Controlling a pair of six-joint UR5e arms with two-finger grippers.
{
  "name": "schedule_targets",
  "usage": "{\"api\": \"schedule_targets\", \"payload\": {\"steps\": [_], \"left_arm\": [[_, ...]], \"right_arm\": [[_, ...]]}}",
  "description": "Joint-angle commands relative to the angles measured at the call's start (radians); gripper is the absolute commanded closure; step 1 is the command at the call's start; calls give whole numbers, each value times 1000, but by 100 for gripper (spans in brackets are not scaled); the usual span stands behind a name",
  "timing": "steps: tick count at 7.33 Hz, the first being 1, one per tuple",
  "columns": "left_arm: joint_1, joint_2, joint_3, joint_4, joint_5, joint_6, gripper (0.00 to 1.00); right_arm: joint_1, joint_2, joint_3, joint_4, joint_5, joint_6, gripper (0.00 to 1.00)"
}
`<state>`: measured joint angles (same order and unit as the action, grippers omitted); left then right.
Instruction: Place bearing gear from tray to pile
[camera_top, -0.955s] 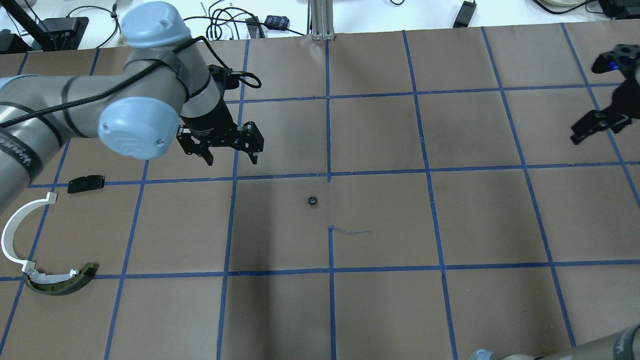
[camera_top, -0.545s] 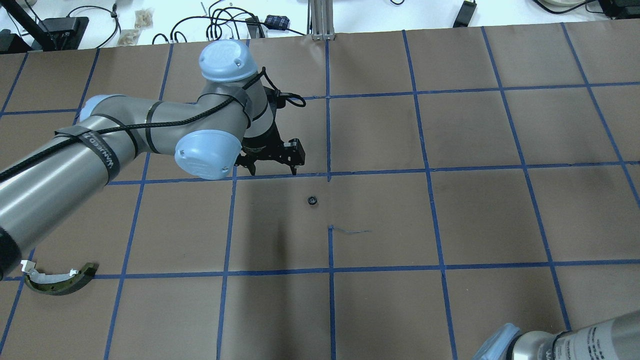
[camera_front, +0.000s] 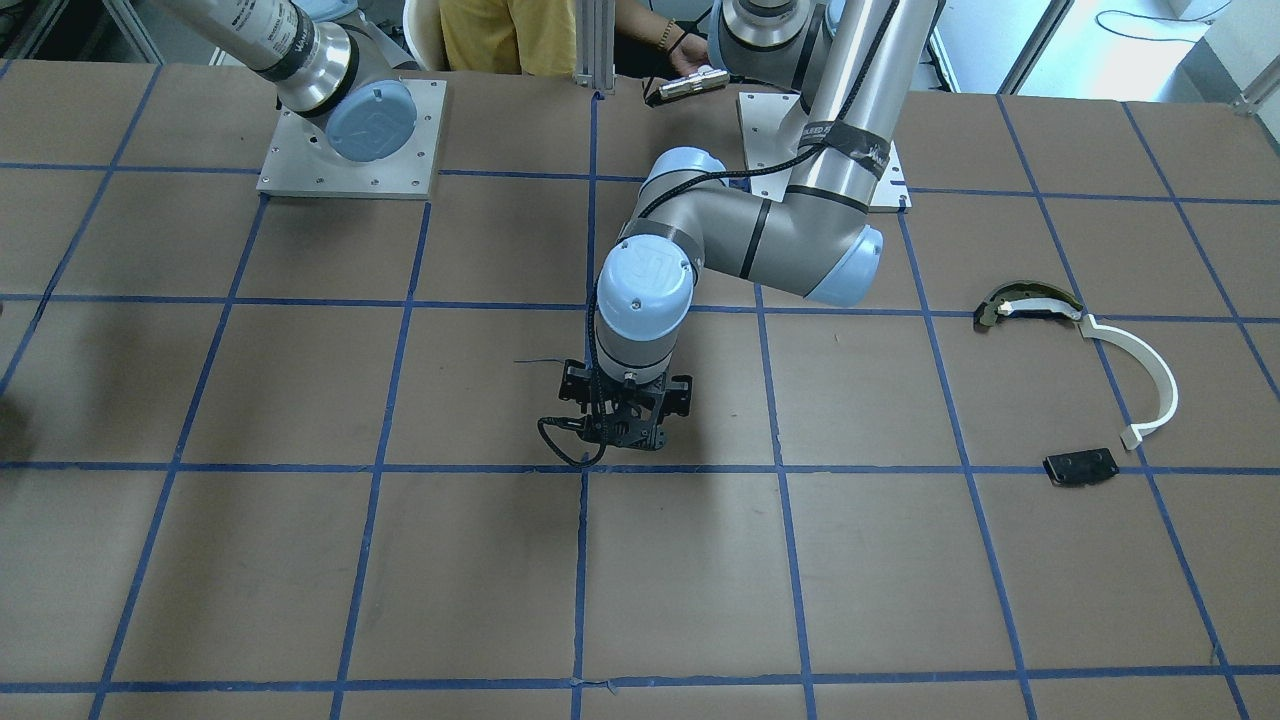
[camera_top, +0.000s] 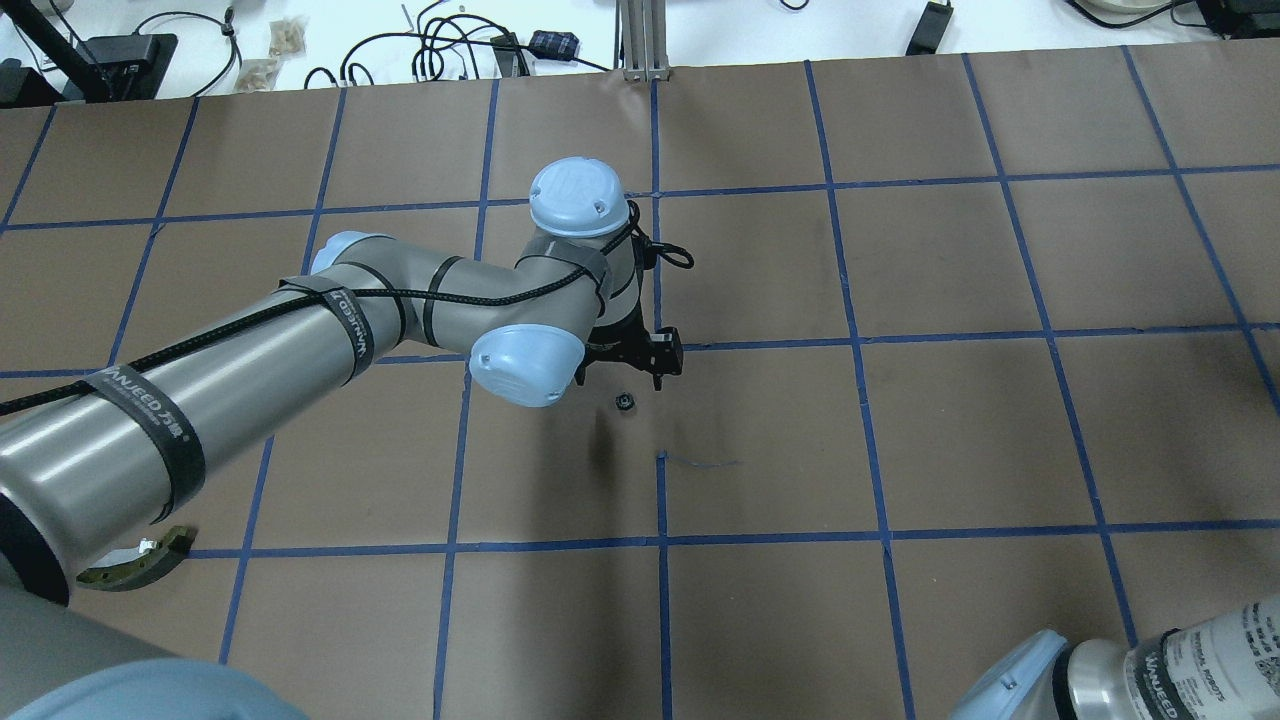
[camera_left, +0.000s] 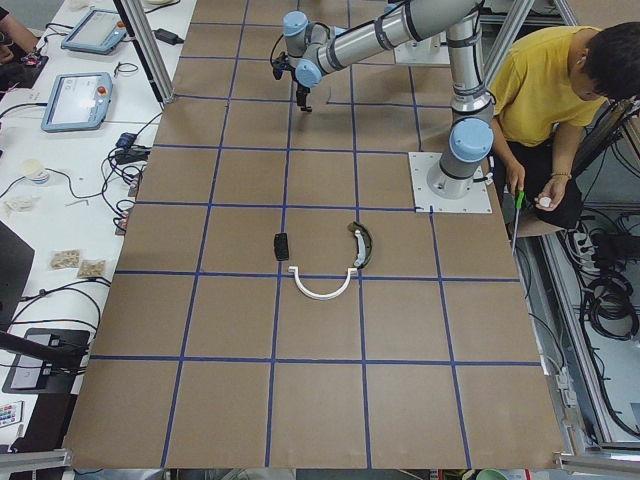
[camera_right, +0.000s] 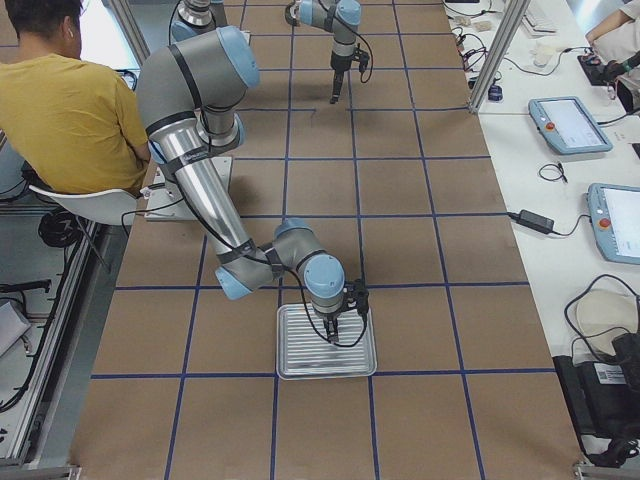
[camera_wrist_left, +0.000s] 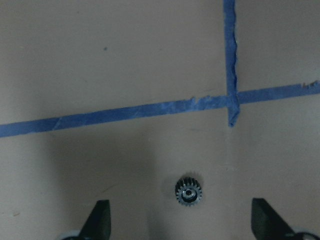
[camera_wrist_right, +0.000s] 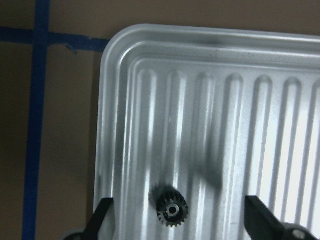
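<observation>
A small dark bearing gear (camera_wrist_right: 171, 210) lies near a corner of the ridged silver tray (camera_wrist_right: 150, 50). My right gripper (camera_wrist_right: 178, 202) is open just above it, one finger on each side; the exterior right view shows it over the tray (camera_right: 300, 365). A second small gear (camera_wrist_left: 189, 190) lies on the brown table near a tape crossing. My left gripper (camera_wrist_left: 181, 212) is open low over it, also seen from overhead (camera_top: 628, 375) beside the gear (camera_top: 624, 402). The pile holds a white curved strip (camera_front: 1140, 375), a dark arc (camera_front: 1025, 300) and a black plate (camera_front: 1080, 467).
Brown paper with a blue tape grid (camera_top: 860, 340) covers the table. A person in a yellow shirt (camera_left: 545, 90) sits by the robot bases. Cables and tablets (camera_left: 75, 100) lie on the side benches.
My left arm has swung right and down from the pile side to just above the gear on the table. My right gripper has left the overhead view's upper right.
</observation>
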<state>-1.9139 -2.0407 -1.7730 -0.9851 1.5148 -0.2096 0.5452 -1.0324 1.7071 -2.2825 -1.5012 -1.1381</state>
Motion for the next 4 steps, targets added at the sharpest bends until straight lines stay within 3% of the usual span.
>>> {"api": "schedule_targets", "payload": {"steps": [1,3,4], "left_arm": [[-4,-21,0,5,1,12,0],[-4,-19,0,3,2,15,25],[-4,-19,0,-3,4,15,36]], "right_arm": [[-4,14,6,-2,-4,3,17],[-4,14,6,6,-10,0,22],[-4,14,0,5,-8,0,31]]}}
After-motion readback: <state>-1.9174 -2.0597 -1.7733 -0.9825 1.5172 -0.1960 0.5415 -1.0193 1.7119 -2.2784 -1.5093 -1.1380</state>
